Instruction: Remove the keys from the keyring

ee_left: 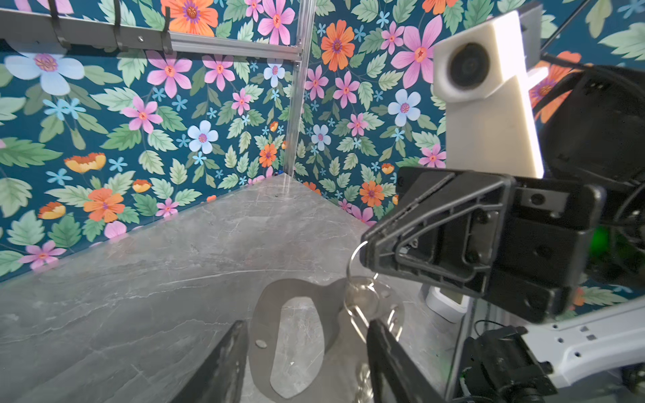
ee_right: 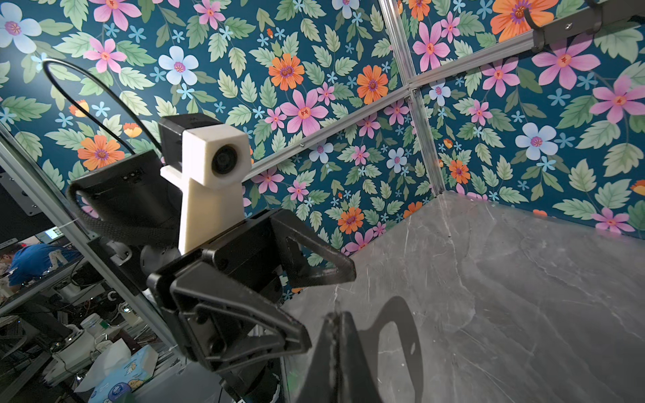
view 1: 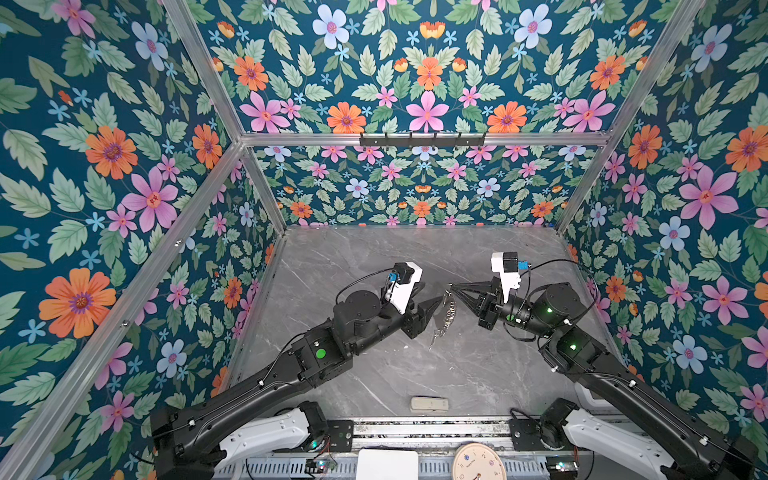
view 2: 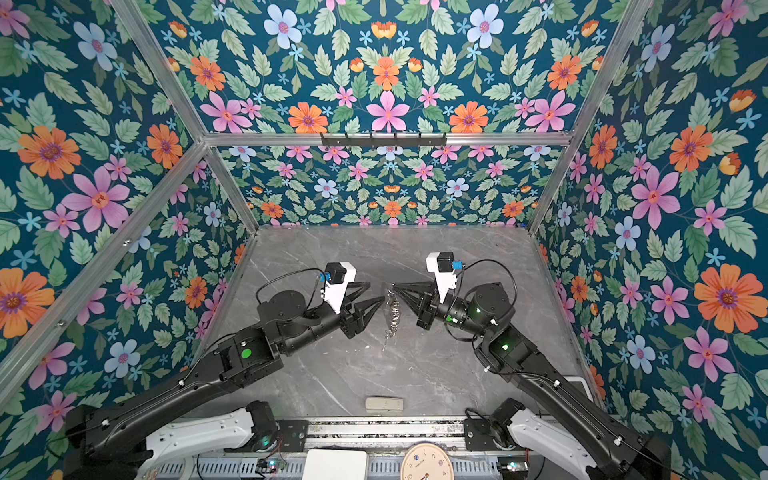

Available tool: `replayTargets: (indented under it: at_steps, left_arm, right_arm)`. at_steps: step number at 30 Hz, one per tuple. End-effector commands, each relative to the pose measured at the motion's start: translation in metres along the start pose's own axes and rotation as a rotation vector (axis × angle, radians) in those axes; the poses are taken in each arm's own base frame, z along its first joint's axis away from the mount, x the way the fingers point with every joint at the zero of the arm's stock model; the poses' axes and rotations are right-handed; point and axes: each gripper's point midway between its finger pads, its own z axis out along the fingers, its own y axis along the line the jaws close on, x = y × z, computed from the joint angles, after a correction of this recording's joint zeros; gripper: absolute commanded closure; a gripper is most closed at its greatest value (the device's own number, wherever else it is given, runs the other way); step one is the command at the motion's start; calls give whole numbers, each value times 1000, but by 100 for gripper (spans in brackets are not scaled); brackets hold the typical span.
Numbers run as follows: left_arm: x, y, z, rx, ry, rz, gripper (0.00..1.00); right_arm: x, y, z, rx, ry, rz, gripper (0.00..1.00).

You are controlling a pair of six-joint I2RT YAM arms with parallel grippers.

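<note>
In both top views the keyring [view 1: 449,309] [view 2: 394,311] hangs above the grey marble table from my right gripper [view 1: 450,286], which is shut on its top silver ring [ee_left: 354,256]. Below that ring come the short chain and the flat grey oval loop [ee_left: 265,314]. A small key [view 1: 433,340] dangles lowest. I cannot make out a second key. My left gripper [view 1: 432,294] [ee_left: 307,324] is open, level with the loop. One finger [ee_left: 391,356] lies close against the chain links, the other [ee_left: 223,359] just beside the loop's edge. In the right wrist view the shut fingers [ee_right: 338,349] hide the ring, and only the loop [ee_right: 415,335] shows.
A pale beige block [view 1: 429,404] lies near the table's front edge. A black hook rail [view 1: 422,139] is mounted on the back frame. A round clock [view 1: 478,461] and a white pad [view 1: 388,463] sit below the front rail. Floral walls close in three sides.
</note>
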Motion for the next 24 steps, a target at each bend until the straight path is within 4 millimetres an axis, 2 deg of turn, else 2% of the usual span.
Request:
replayTargets:
  at_steps: [1,6,11,15,21,24]
  left_arm:
    - [-4,-2,2,-40,-15,59,43]
    - [4,-13,8,-52,11,112,41]
    - [5,-10,11,-86,19,145,45]
    - [0,-8,6,-99,3,148,54]
    - [-9,-17,-5,-31,-29,113,52]
    - [-8,-15,-7,-37,-31,107,56]
  right_arm:
    - [-11,3,1,-12,-46,-20,100]
    - [-11,4,1,-16,-43,-15,100]
    - [-11,6,0,-24,-44,-14,100]
    - [-10,7,-2,-25,-46,-13,100]
    - [-7,7,-4,-23,-39,-12,100]
    - [-4,9,-4,-38,-24,-22,100]
